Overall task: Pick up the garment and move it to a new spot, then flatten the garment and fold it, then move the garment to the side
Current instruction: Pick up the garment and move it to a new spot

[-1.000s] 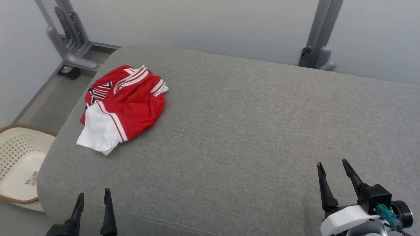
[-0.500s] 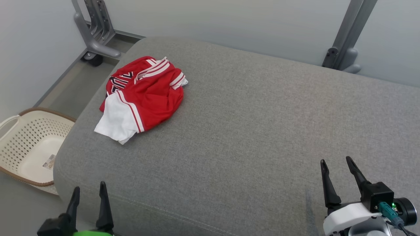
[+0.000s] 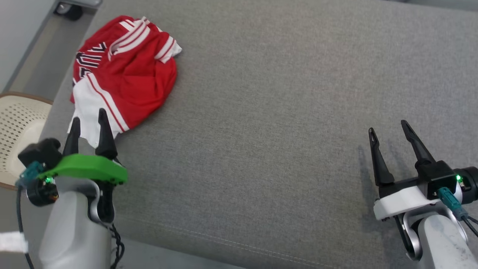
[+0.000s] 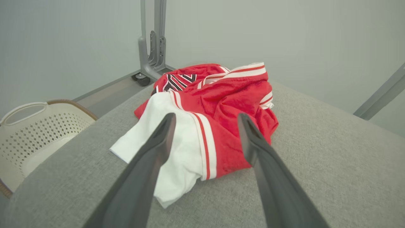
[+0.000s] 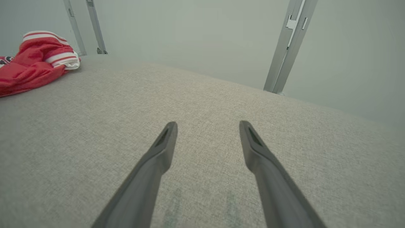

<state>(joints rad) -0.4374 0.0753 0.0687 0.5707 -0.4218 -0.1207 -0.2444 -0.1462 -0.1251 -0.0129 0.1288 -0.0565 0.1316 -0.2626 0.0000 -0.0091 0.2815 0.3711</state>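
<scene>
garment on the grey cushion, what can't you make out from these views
- Garment print: head view, black lettering folded into the crumple, unreadable.
- Rest of the garment: right wrist view, cut off by the left edge.
- Basket: head view, cut off by the left edge.
- Left claw: open; contact with the white cloth unclear.

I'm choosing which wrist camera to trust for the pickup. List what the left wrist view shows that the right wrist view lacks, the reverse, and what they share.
Left wrist view, of the two: the left gripper, open, its fingertips framing the garment at its white panel, and a perforated cream basket beside the cushion.
Right wrist view, of the two: the right gripper, open over a bare stretch of cushion.
Both: the crumpled red garment, the grey cushion and the metal frame posts by the wall.
</scene>
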